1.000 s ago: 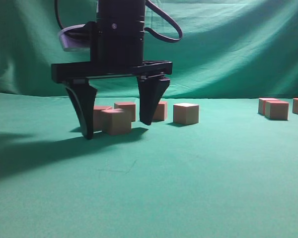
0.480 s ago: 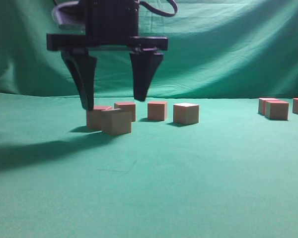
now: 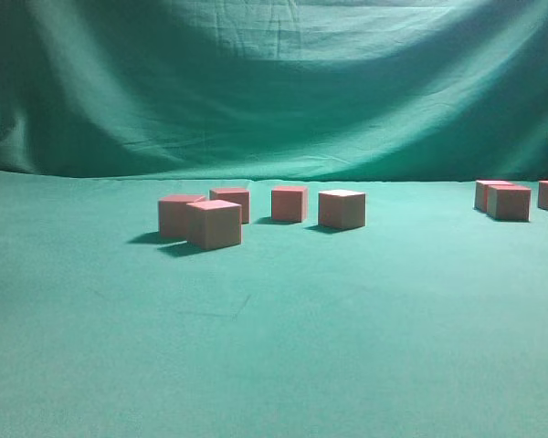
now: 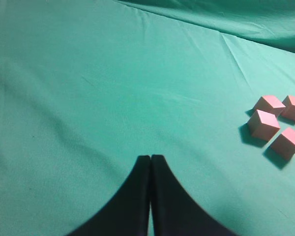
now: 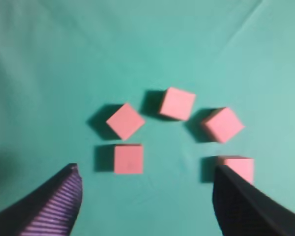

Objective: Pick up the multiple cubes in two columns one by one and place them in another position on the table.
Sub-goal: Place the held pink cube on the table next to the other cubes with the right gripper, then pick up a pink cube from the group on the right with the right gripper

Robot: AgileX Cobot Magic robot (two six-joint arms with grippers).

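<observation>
My right gripper (image 5: 145, 196) hangs above the table (image 3: 283, 356) with its two fingers (image 5: 54, 204) wide apart and nothing between them but green cloth. Looking down past them I count five cubes (image 5: 176, 103) in a loose arc. One sits square at about 10 o'clock from my fingertips' midpoint, just inside the left finger. Another lies turned on its corner at 11 o'clock. A third is at the top of the arc, a fourth is tilted at 1 o'clock, and the fifth is partly hidden behind my right finger at 3 o'clock. None of them touches me.

My left gripper (image 4: 151, 160) has its fingers pressed together, tip against tip, holding nothing. From that wrist, four cubes cluster at 2 o'clock, near the right edge of the view, close to each other and well apart from my fingertips.

From the side, neither of my arms shows. Five cubes stand in a ragged group left of centre on the table. The nearest one (image 3: 214, 224) is just in front of another, and three more are spaced out towards 3 o'clock. At the far right edge a second group of three cubes (image 3: 510, 202) sits well apart from the first.
</observation>
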